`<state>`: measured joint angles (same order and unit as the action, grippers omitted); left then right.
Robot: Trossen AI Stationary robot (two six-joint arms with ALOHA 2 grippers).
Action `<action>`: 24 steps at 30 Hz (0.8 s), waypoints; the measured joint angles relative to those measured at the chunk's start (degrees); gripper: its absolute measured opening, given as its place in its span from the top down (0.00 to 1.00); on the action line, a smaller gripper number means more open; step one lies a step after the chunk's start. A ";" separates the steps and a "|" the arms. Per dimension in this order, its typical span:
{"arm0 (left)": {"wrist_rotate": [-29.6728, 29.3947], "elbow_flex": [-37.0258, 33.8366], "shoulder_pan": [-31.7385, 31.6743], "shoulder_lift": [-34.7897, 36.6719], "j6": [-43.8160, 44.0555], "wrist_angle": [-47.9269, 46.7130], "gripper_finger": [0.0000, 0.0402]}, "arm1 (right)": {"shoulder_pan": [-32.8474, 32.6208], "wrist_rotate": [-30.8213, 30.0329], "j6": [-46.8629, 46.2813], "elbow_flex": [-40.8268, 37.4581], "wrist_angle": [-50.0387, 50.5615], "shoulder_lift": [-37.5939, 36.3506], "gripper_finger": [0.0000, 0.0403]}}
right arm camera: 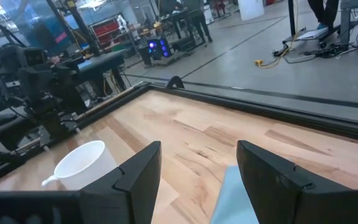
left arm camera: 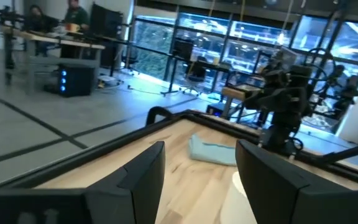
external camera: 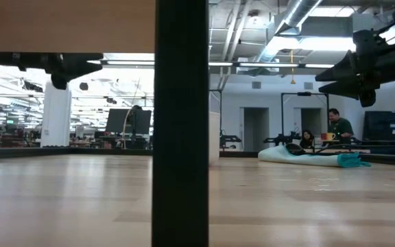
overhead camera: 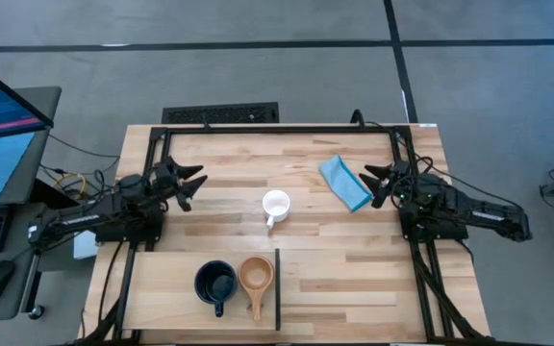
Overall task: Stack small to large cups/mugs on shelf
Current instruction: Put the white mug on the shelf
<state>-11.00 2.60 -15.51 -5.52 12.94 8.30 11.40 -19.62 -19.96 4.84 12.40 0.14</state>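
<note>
Striped butcher-block tabletop (overhead camera: 354, 259) carries a white ceramic mug (overhead camera: 275, 206) at its middle, untouched. On the pale wooden shelf board (overhead camera: 166, 284), a black mug (overhead camera: 215, 283) and a small tan wooden cup (overhead camera: 256, 276) sit side by side. Left gripper (overhead camera: 192, 185) and right gripper (overhead camera: 371, 183) hover with jaws spread, holding nothing; a folded light-blue cloth (overhead camera: 343, 183) lies near the right one.

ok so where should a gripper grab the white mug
Pinch the rim wall of the white mug from straight above. It stands upright with its mouth open to the top, on the table, and its handle points toward the shelf, so grip a side away from the handle.
</note>
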 joint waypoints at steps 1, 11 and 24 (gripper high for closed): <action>0.35 0.44 0.00 -0.41 -0.02 -0.09 0.53 | 0.00 0.00 -0.01 0.00 0.02 0.00 0.42; 1.17 6.55 0.00 -6.47 -3.69 0.41 0.53 | 0.00 0.01 -0.03 0.02 0.13 0.00 0.42; 3.17 15.85 0.09 -23.10 -8.98 -0.14 0.53 | 0.00 0.00 -0.19 -0.09 -1.08 0.00 0.42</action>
<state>-7.83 18.46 -15.42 -28.63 3.96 8.16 11.40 -19.62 -20.14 4.75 11.32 0.14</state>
